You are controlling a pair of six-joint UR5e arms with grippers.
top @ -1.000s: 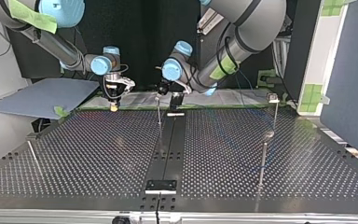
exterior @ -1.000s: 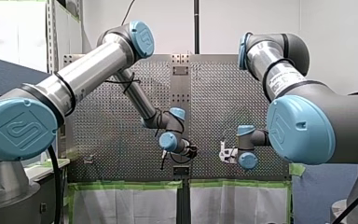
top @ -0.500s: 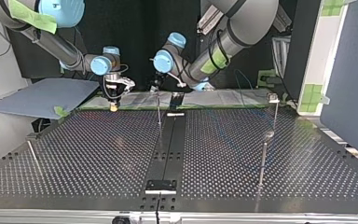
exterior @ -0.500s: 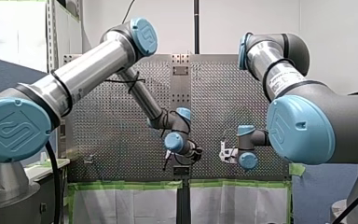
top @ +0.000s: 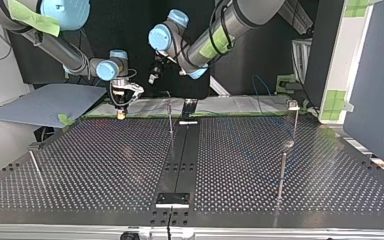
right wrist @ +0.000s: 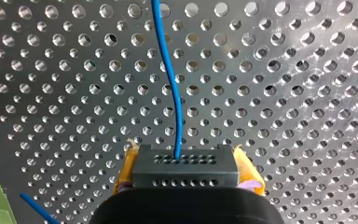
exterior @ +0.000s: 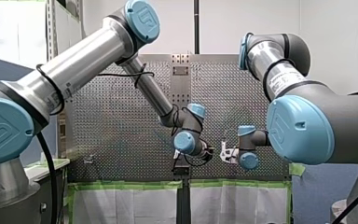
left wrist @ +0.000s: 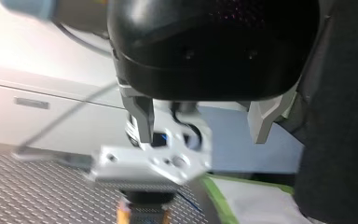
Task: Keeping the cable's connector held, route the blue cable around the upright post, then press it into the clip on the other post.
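- While my right gripper is clamping the connector, the blue cable is running out of view.
- My left gripper is hanging open, empty.
- The arm label is showing unreadably small.

Both arms are silver tubes with grey joints and pale blue caps stamped with a logo. A thin black cable loops around the left arm, with green tape on its forearm. The left gripper is black with grey metal fingers.

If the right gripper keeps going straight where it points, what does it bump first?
Most likely the perforated metal panel: my right gripper, holding the black connector block, points straight at it, only the blue cable between.
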